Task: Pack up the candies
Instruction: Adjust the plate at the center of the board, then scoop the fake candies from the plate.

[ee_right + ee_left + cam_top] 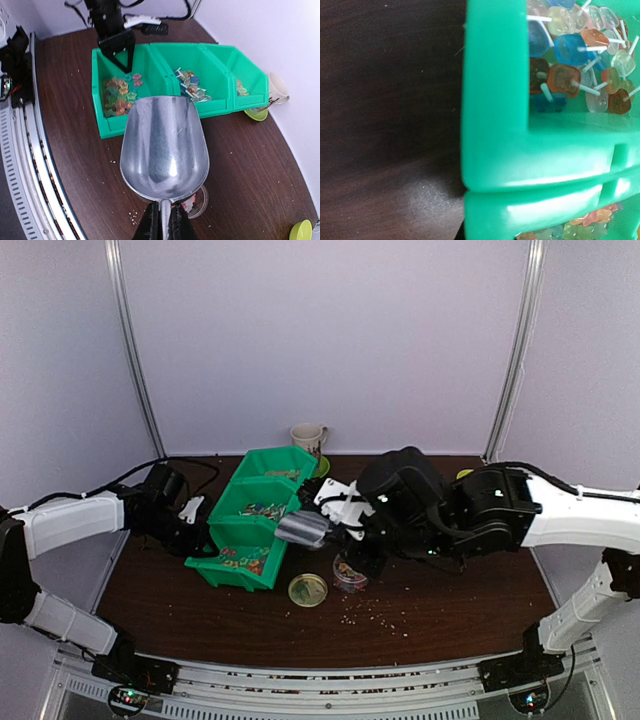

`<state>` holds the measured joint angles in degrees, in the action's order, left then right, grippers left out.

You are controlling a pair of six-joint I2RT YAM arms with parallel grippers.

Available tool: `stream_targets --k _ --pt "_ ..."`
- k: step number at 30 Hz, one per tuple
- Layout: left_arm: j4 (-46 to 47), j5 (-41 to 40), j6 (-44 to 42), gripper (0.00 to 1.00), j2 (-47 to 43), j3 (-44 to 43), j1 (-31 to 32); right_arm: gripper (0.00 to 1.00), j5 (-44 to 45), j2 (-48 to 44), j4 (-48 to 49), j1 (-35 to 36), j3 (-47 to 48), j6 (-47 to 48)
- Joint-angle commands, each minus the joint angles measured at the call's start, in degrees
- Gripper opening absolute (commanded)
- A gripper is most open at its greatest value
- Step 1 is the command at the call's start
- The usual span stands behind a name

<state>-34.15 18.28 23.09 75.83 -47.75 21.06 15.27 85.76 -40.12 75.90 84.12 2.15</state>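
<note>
Three joined green bins hold mixed-colour candies; these also show in the right wrist view and the left wrist view. My right gripper is shut on the handle of a metal scoop, which is empty and hovers over a small clear jar with candies in it. The round tan lid lies left of the jar. My left gripper is at the left wall of the nearest bin. Its fingers only just show at the bottom edge of its own view.
A mug stands behind the bins on a yellow-green disc. Another yellow-green lid lies at the right. Small spilled bits dot the dark table in front of the jar. Walls close in the back and sides.
</note>
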Motion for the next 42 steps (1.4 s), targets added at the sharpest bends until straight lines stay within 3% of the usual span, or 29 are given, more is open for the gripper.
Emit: stream_targets --k 1,4,6,14,23,42 --pt "18.9 17.9 2.1 0.00 -2.6 0.2 -1.0 0.00 3.8 -8.4 13.4 0.4 -5.9 -0.7" --pt "27.7 28.7 6.3 0.00 -1.4 2.5 -1.0 0.00 2.9 -11.5 16.2 0.4 -8.5 -0.6" --pt "28.3 29.2 6.8 0.00 -1.1 2.4 -0.8 0.00 2.4 -12.2 15.9 0.5 -8.8 -0.4" --pt "11.5 9.4 -0.2 0.00 0.6 -2.4 -0.8 0.00 -0.3 -7.9 8.0 1.0 -4.8 0.3" --pt "5.0 -2.6 -2.5 0.00 1.2 -4.9 2.4 0.00 -1.7 3.6 -3.3 1.9 4.6 1.6" --pt "1.3 -9.6 -3.8 0.00 2.9 -6.8 6.9 0.00 -5.0 26.4 -17.8 2.0 24.6 2.5"
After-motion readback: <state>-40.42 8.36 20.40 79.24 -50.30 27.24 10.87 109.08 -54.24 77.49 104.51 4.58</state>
